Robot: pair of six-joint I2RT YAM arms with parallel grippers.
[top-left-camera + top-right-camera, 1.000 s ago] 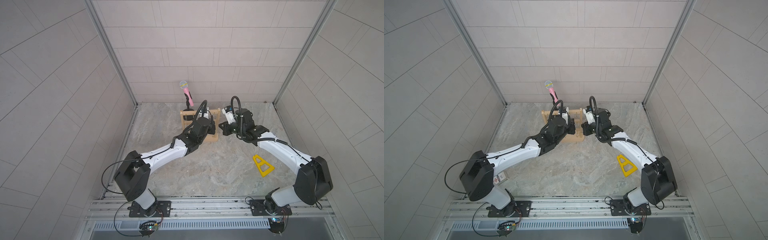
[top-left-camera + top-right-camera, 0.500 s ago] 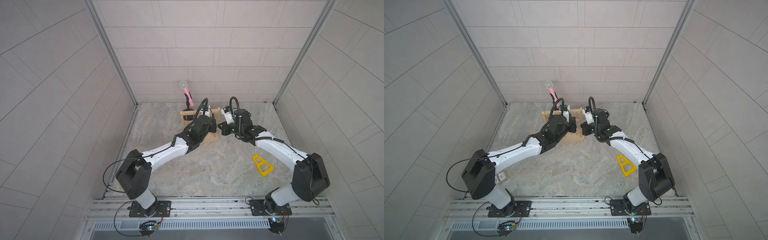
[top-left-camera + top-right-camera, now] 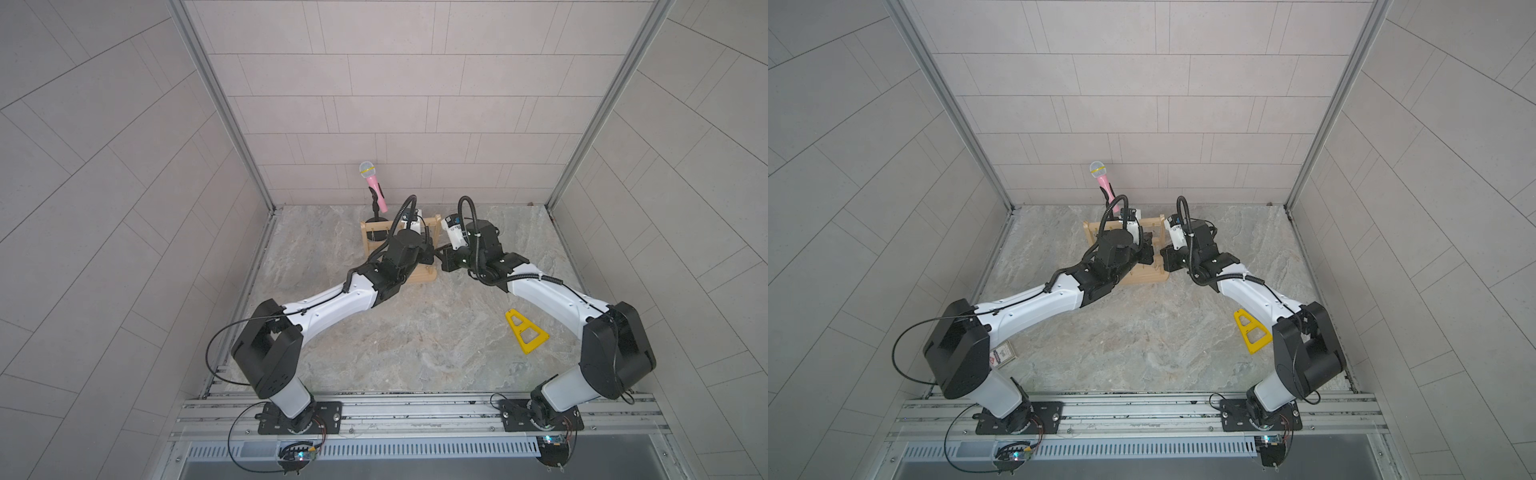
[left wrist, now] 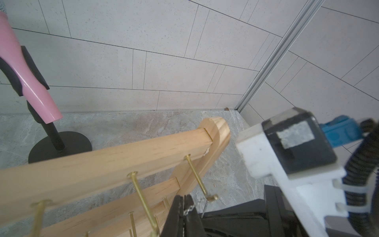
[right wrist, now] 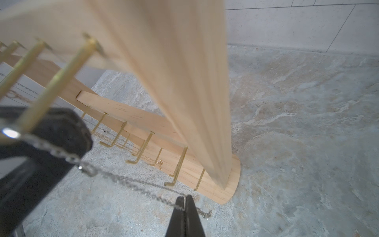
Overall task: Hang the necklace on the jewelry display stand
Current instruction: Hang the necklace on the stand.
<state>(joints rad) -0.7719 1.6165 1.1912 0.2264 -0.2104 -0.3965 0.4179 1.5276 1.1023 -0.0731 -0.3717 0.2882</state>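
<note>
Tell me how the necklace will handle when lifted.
Probably floppy: the necklace is a fine link chain strung between the left gripper and the right gripper, its loose end curling. Likely light, since a narrow pinch carries it. Released, it may slip off a smooth brass hook of the jewelry display stand.

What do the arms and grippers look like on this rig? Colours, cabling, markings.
Left arm and right arm: white link shells, black boxy joints and wrists. A black corrugated hose loops over each wrist to a white camera housing with a blue connector. Left gripper and right gripper: slim black tapered fingers. No markings legible.
</note>
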